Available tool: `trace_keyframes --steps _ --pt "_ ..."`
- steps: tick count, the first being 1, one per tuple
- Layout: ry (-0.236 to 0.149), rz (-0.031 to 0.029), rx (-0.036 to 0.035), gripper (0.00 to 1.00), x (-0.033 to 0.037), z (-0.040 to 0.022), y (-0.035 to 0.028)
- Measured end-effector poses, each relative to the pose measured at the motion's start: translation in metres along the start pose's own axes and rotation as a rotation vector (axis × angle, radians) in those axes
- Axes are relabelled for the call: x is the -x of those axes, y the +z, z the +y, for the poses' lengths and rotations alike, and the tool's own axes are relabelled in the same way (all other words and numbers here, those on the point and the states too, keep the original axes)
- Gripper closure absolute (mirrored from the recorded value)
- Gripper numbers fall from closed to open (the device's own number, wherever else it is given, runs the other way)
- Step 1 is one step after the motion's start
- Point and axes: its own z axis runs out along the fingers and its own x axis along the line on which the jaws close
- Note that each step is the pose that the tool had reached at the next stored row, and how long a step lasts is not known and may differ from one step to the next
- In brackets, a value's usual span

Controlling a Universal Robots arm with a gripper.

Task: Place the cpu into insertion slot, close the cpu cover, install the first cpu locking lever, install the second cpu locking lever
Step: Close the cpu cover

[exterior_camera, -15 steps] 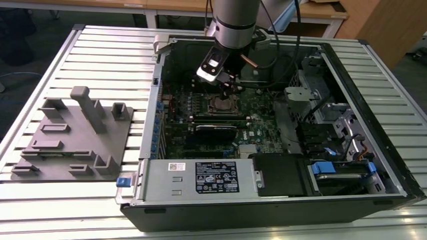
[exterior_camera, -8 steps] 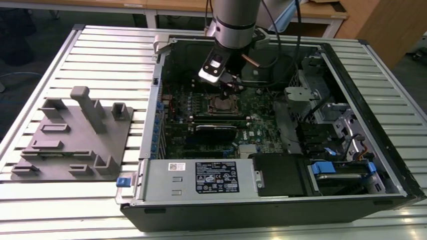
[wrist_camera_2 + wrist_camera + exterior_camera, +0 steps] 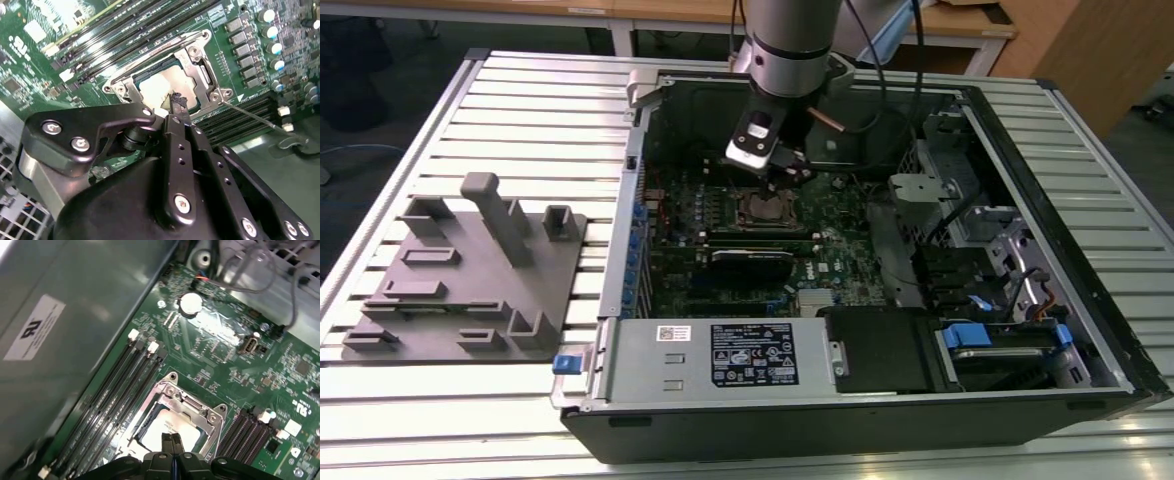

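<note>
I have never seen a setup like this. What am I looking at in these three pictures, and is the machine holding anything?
The grey column in the exterior view is a robot arm. Its gripper reaches into an open computer case lying on a slatted table. A grey moulded tray sits beside the case, on the exterior view's left. Both wrist views come from cameras riding on the arm, looking past the gripper at the green motherboard. There the silver cpu sits in the insertion slot, with the cpu cover framing it. The jaws are shut together, holding nothing, their tips at the cpu's face; whether they touch it I cannot tell.
</note>
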Motion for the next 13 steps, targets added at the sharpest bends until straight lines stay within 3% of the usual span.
trace_keyframes --steps 13 --pt "-0.215 0.0052 -0.0028 0.89 0.0000 0.0000 0.0003"
